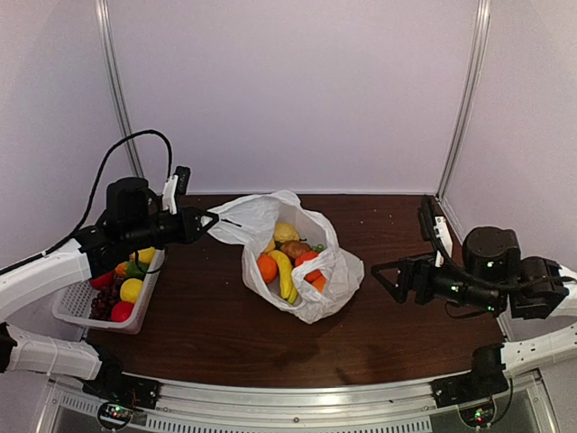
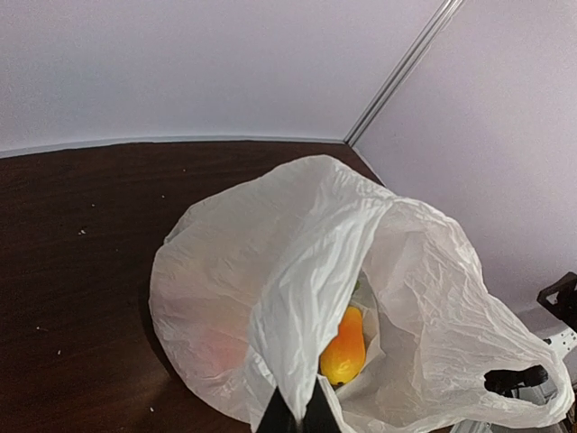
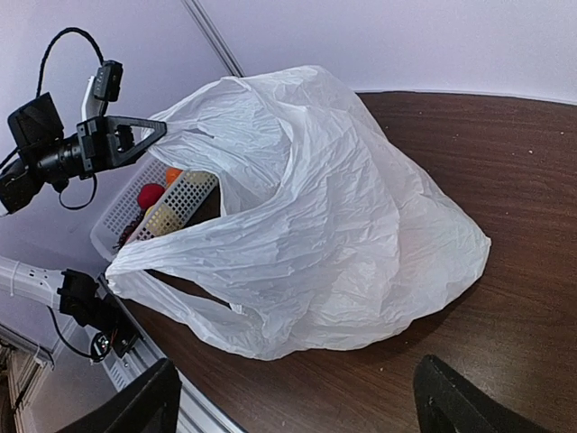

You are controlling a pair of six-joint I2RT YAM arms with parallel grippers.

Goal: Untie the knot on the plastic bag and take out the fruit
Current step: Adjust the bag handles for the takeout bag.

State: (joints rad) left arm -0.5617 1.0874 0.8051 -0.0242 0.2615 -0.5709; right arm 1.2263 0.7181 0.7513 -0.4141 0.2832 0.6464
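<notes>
A: Dark brown wooden table (image 1: 207, 334), pale walls. What can't we make out?
B: In both wrist views the thin, translucent white plastic bag (image 1: 338, 271) veils the assorted toy fruit (image 1: 285, 269); we see only one orange-yellow piece. Overhead, the fruit lies in the bag's open mouth, mid-table.
A: Arms?
B: Our left gripper (image 1: 213, 219), reaching past the white slatted basket (image 1: 68, 311), is pinched together on the bag's rim, which is taut. Our right gripper (image 1: 379, 280) hovers right of the bag, fingers spread, touching nothing.
</notes>
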